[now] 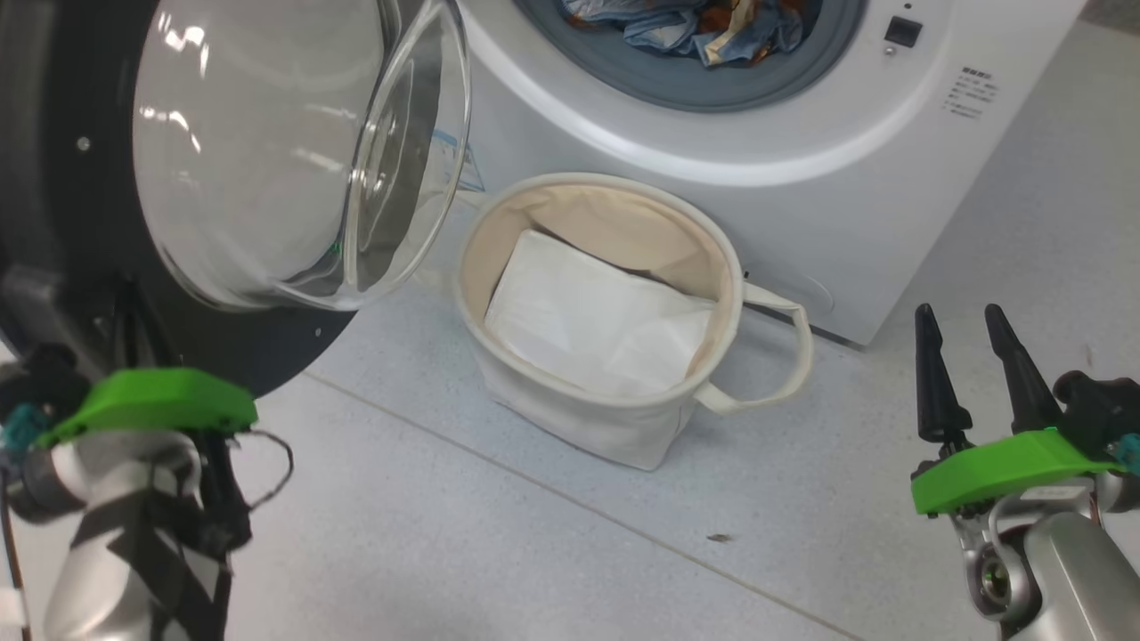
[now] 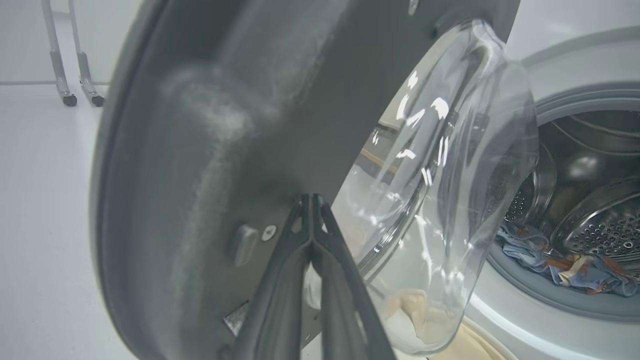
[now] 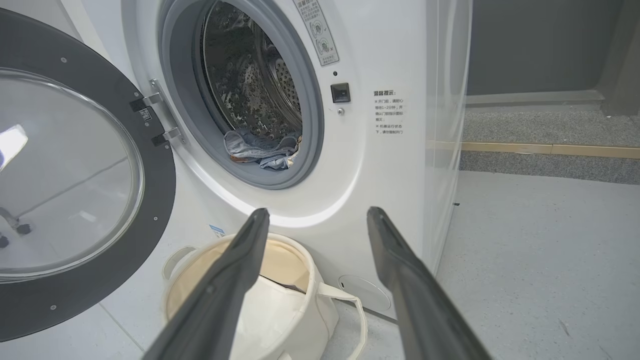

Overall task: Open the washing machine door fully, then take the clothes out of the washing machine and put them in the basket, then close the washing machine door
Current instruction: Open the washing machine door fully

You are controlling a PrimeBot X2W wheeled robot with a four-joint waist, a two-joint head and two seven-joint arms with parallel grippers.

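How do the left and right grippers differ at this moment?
The left gripper is shut, fingers pressed together; the right gripper is open, fingers spread. The left gripper's tips point at the dark rim of the washing machine door; the right gripper hangs free, holding nothing. Both have long dark fingers.

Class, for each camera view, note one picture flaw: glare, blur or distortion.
Head view: bright glare streaks on the washing machine door; left wrist view: the door's dark rim is blurred and hazy; right wrist view: the wide lens bows the side of the washing machine.
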